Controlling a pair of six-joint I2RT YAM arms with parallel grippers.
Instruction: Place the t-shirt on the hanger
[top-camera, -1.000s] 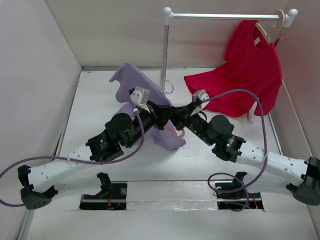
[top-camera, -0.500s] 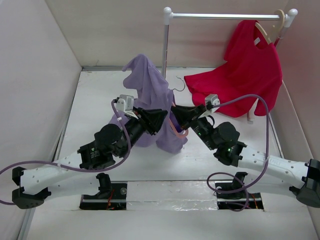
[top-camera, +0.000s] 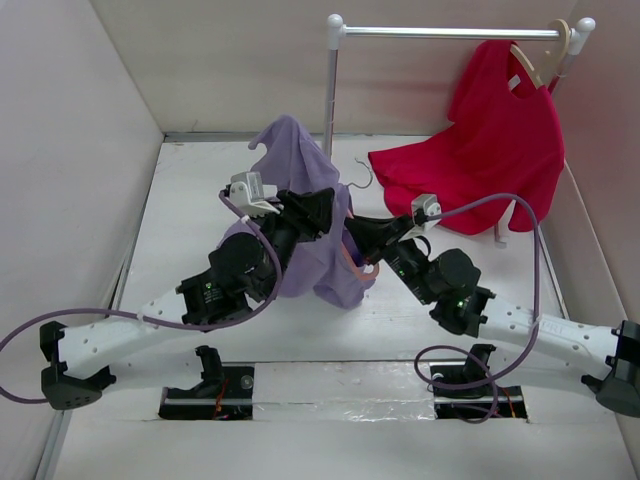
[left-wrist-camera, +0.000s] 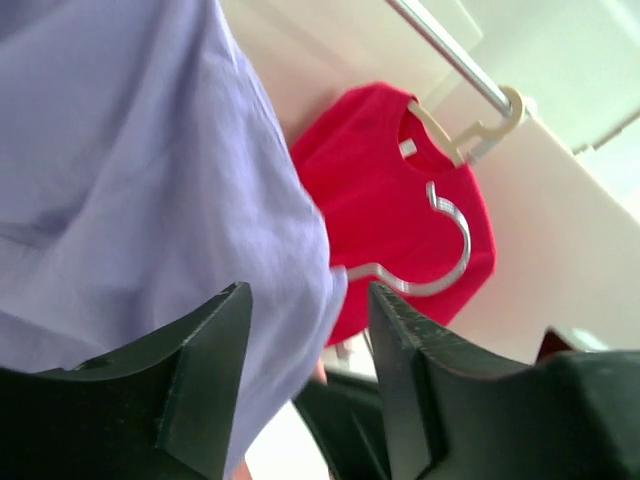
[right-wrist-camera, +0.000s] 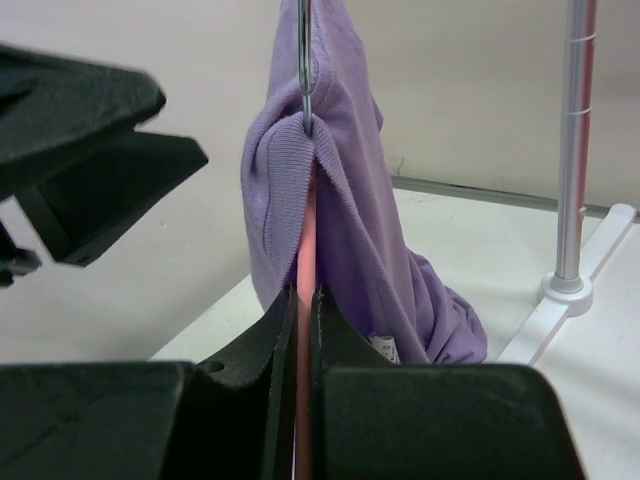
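Black fingers of the right gripper (right-wrist-camera: 303, 300) are pressed together on the thin pink bar of the hanger (right-wrist-camera: 308, 240) and hold it upright above the middle of the table (top-camera: 190, 200). The left gripper (left-wrist-camera: 308, 295) is just beside it on the left. Its jaws stand apart with nothing clamped, and lavender cloth is close in front of them. I cannot tell if they touch it.

The t-shirt (right-wrist-camera: 345, 200) hangs over the hanger. Its collar sits around the base of the silver hook (left-wrist-camera: 445, 255), and its lower folds reach down to the table.

Farther back, at the far right corner, a red shirt (top-camera: 505, 140) hangs from a pale hanger (top-camera: 545, 50) on a white rail (top-camera: 450, 32).
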